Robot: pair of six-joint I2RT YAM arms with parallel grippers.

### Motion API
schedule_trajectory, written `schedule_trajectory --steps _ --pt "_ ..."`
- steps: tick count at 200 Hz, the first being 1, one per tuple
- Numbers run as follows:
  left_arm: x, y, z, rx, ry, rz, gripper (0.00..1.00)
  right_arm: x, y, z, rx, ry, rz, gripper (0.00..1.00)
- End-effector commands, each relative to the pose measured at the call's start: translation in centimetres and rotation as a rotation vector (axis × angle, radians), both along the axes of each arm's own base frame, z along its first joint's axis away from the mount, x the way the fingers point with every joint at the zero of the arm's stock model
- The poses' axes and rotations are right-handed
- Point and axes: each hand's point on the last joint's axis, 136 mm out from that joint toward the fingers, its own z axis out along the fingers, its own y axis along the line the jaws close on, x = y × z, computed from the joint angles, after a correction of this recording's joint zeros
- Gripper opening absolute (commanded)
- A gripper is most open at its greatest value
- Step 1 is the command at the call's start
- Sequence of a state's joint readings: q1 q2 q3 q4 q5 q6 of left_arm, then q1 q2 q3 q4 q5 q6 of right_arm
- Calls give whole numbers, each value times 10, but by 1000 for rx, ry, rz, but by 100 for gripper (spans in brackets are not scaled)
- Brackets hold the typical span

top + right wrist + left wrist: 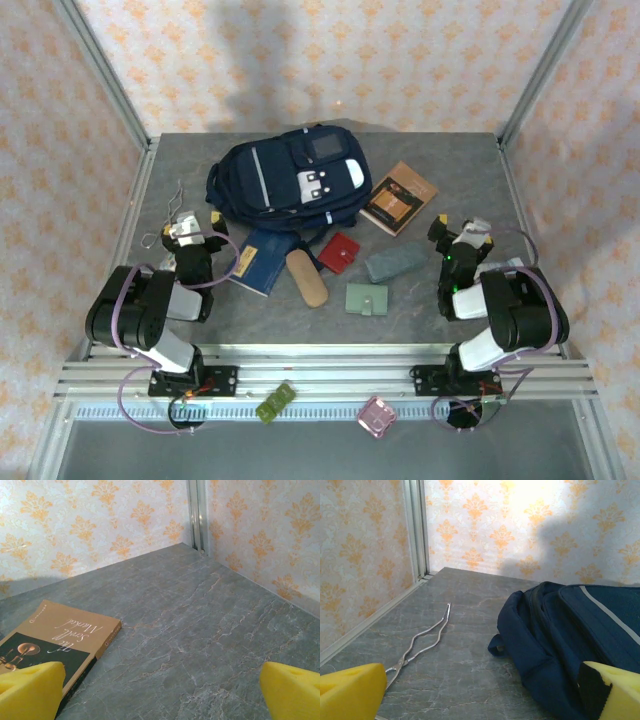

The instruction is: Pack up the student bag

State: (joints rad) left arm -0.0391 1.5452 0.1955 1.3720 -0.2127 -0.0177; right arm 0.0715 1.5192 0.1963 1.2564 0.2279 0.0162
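navy student bag (285,180), grey-white stripe

Both arms sit folded low over their bases, upper links doubled back and wrists aimed forward, away from the near edge. The left gripper (191,227) stands with its jaws spread wide, and the right gripper (461,229) does likewise. In each wrist view the yellow fingertips (351,692) sit far apart, at the two lower corners.

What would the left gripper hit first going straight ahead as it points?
Probably the student bag, which juts into the open left gripper's path; the metal tongs lie off it. Depth unclear.
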Motion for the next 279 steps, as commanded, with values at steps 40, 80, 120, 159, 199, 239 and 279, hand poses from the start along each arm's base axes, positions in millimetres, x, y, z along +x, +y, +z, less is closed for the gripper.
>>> schedule_trajectory --steps 40,80,120,159,199,239,279 --pt "1 -6 1 9 -1 -30 100 4 0 9 -9 -25 -6 99" --pt "1 -6 1 9 2 -30 100 4 0 9 -8 -25 -7 100" --pt "1 -6 0 9 2 -29 100 4 0 9 -9 -24 -8 100" --pt "2 -6 0 8 3 -31 100 4 0 9 -7 -25 -5 100" --pt "4 -4 -1 -4 8 -31 100 4 0 9 -7 -27 -6 100" --pt "4 10 7 -27 11 57 100 11 4 16 -17 -8 19 100" --pt "23 13 48 -93 40 84 100 48 7 74 79 35 -8 100"
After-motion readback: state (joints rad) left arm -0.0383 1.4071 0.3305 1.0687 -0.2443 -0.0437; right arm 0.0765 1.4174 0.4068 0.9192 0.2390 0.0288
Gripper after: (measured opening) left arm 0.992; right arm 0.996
